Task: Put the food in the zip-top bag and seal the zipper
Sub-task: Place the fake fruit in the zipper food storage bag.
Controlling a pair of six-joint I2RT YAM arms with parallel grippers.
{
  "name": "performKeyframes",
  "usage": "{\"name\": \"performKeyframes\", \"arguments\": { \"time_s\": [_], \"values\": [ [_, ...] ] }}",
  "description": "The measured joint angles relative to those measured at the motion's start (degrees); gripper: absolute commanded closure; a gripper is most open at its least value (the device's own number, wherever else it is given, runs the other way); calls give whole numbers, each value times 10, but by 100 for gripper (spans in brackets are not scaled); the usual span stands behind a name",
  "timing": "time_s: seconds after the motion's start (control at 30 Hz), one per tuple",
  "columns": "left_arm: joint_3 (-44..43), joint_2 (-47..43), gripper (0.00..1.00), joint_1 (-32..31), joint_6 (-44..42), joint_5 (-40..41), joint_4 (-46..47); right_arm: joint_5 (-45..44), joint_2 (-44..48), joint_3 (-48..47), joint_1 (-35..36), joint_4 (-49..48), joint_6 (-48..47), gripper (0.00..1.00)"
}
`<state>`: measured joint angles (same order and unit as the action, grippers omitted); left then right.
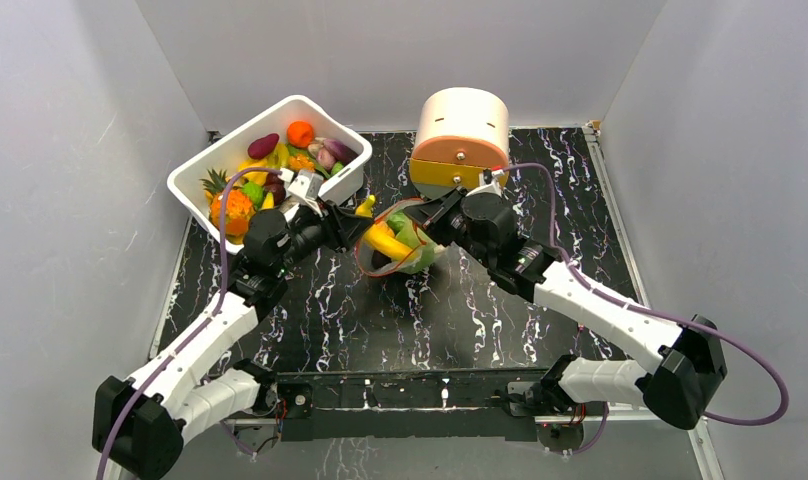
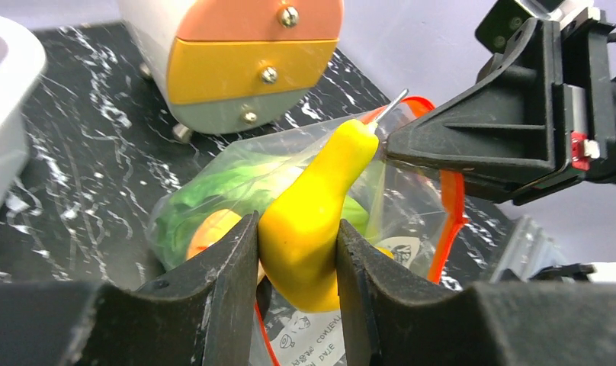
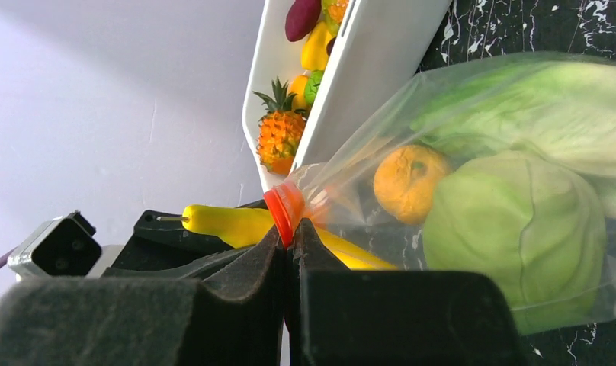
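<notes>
A black, white-veined marble-pattern table (image 1: pixel 380 320) has three things: a white rectangular tub (image 1: pixel 185 190) set askew at 10 o'clock, a round cream-and-orange drawer box (image 1: pixel 462 125) at 1 o'clock near the far edge, and a clear zip-top bag (image 1: pixel 420 250) held up at the centre between them.

White rectangular tub (image 1: pixel 190 200) sits askew at the far left of the black, white-veined tabletop (image 1: pixel 380 320). Round cream drawer box (image 1: pixel 462 115) stands far centre-right, with orange, yellow and grey fronts and small metal knobs. Pale walls surround the tabletop.
</notes>
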<state>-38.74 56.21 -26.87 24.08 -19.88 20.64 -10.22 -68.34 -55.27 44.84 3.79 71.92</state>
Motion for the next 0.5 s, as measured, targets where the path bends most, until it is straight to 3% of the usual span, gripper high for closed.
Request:
{"name": "performKeyframes", "arguments": {
  "time_s": [0.33, 0.5],
  "values": [
    [-11, -30, 98, -4, -99, 81, -46, 2, 19, 35, 0, -10, 23, 100],
    [-22, -33, 97, -4, -64, 69, -28, 1, 14, 36, 0, -28, 49, 100]
  ]
}}
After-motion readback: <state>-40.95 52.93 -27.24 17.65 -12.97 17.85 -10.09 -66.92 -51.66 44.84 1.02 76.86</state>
